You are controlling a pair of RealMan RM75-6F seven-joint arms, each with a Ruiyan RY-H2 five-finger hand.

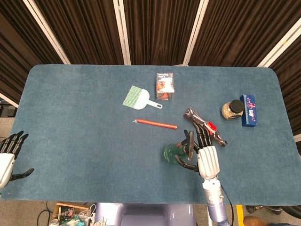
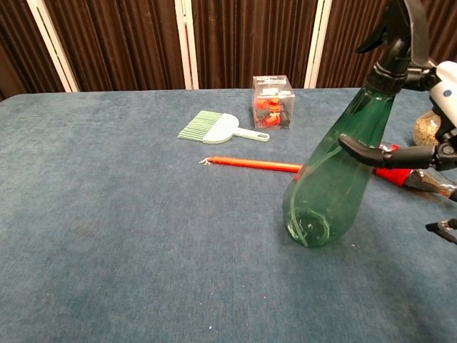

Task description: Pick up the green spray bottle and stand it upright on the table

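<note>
**Green bottle tilted in the right hand, base low over the table**

Handling, as judged: the green spray bottle [image 2: 330,187] is translucent thin plastic and looks empty or nearly so, so likely light. The wall should give a little under a squeeze and the smooth curved surface may slip. The body swells toward the base and narrows to a black trigger head; a hold high on the taper, just under the head, gives control of tilt, but the wide lower body would swing if the hold loosens. The rounded base edge may rock before it settles flat.

Right hand [image 1: 207,157]: fingers opening round the upper part of the bottle. In the chest view one dark finger [image 2: 371,151] crosses the front of the taper, with the trigger head above it and the wide body hanging below and to the left of it. The palm sits to the right of the neck.

Bottle position: leaning, head up and toward the palm, base down and away from the fingers. The base is at or just above the blue cloth; I cannot tell if it touches. From the head view the green body [image 1: 171,151] shows just left of the fingertips.

Left hand [image 1: 9,150]: at the near left table edge, well apart from the bottle, fingers extended side by side, holding nothing.
</note>
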